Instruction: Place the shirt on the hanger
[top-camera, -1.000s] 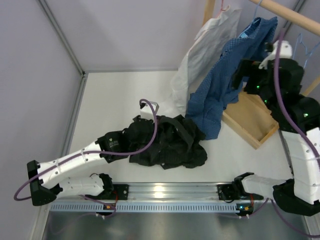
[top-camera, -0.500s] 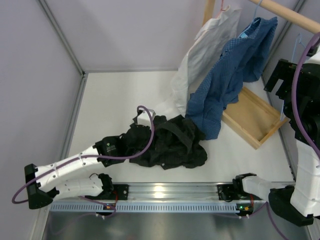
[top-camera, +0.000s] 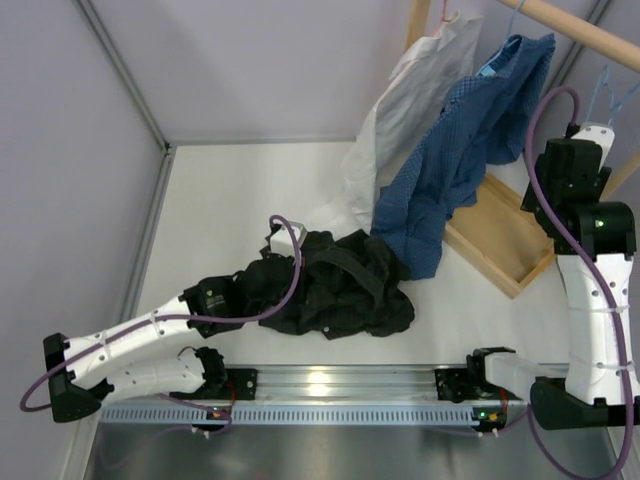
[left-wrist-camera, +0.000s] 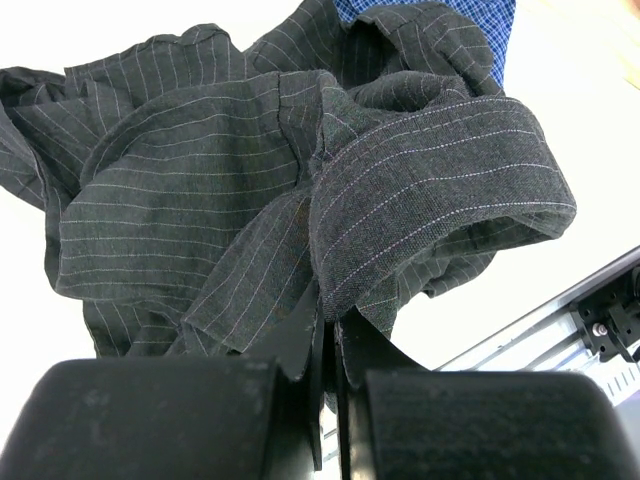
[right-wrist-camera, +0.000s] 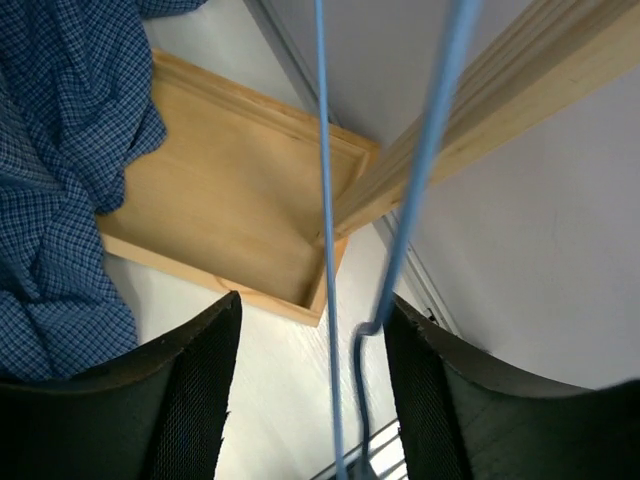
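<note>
The black pinstriped shirt (top-camera: 335, 285) lies crumpled on the white table; the left wrist view shows its folds and a looped cuff (left-wrist-camera: 440, 190) close up. My left gripper (top-camera: 248, 292) sits at the shirt's left edge, shut on a fold of the fabric (left-wrist-camera: 330, 315). The light-blue wire hanger (top-camera: 605, 88) hangs from the wooden rail at the far right. My right gripper (top-camera: 585, 135) is raised just under it. In the right wrist view its fingers (right-wrist-camera: 205, 370) stand apart, with two hanger wires (right-wrist-camera: 325, 220) running down between them; the right wire lies close to the right finger.
A blue dotted shirt (top-camera: 455, 160) and a white shirt (top-camera: 400, 120) hang from the wooden rail (top-camera: 580, 30), draping down to the table. The rack's shallow wooden base tray (top-camera: 505, 240) lies under them. An aluminium rail (top-camera: 330, 385) runs along the near edge.
My right arm swung from beside the blue shirt out to the right and down to the hanger, and its jaws have narrowed around the wires. The left gripper sank slightly.
</note>
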